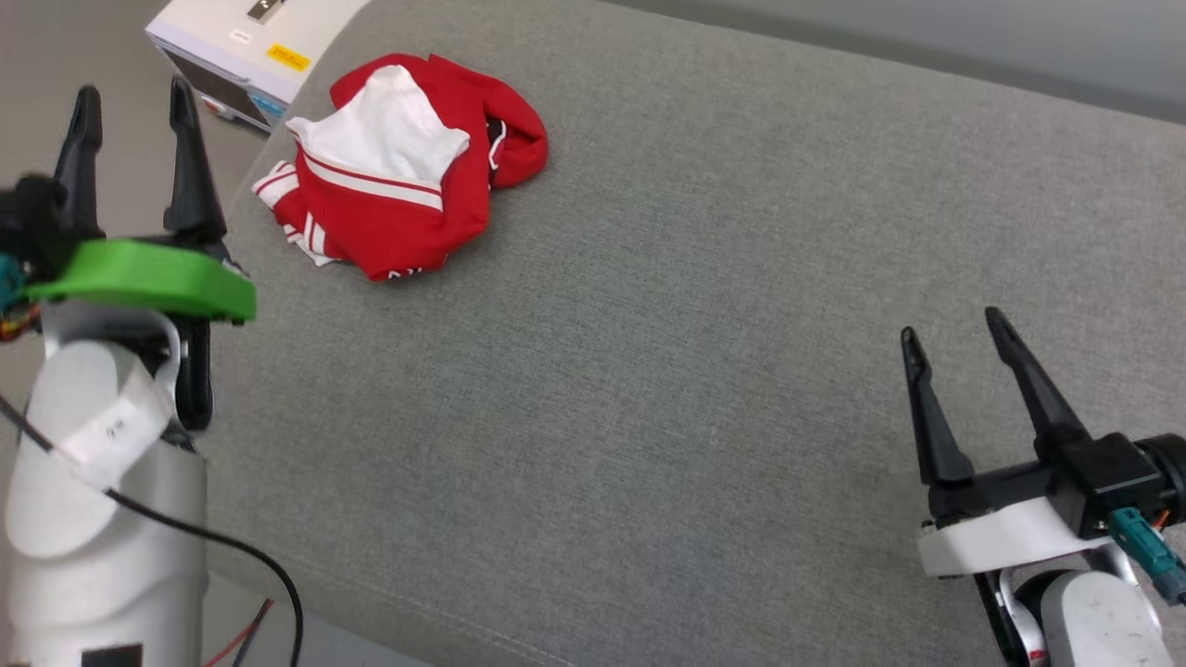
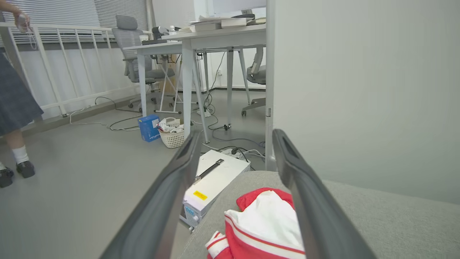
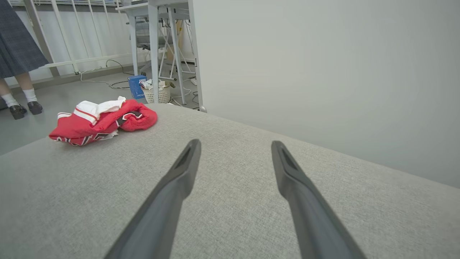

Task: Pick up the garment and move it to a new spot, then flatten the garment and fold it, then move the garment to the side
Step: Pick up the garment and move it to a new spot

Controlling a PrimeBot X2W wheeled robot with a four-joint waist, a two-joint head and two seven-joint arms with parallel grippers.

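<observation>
Head view: a broad grey fabric surface (image 1: 649, 389) runs across most of the frame. The garment (image 1: 398, 176), a red T-shirt with white sleeves and red-and-white striped trim, lies crumpled in a heap at the upper left of the frame, near the surface's rounded left edge. The heap is a little longer than it is wide, and its long axis slants from lower left to upper right. A white sleeve lies on top, its striped edge towards the bottom of the frame, and striped trim pokes out at the heap's left side. Which way the neckline points cannot be told.

The left gripper (image 1: 133, 90) stands at the far left of the frame, left of the garment and apart from it, its two dark fingers spread wide with nothing between them. The right gripper (image 1: 952, 325) is at the lower right, well apart from the garment, fingers likewise spread and empty above bare fabric.

A white box (image 1: 241, 46) with a yellow label sits on the floor just past the surface's upper left corner. In the right wrist view a person's shoes (image 3: 25, 108) show at the upper left
</observation>
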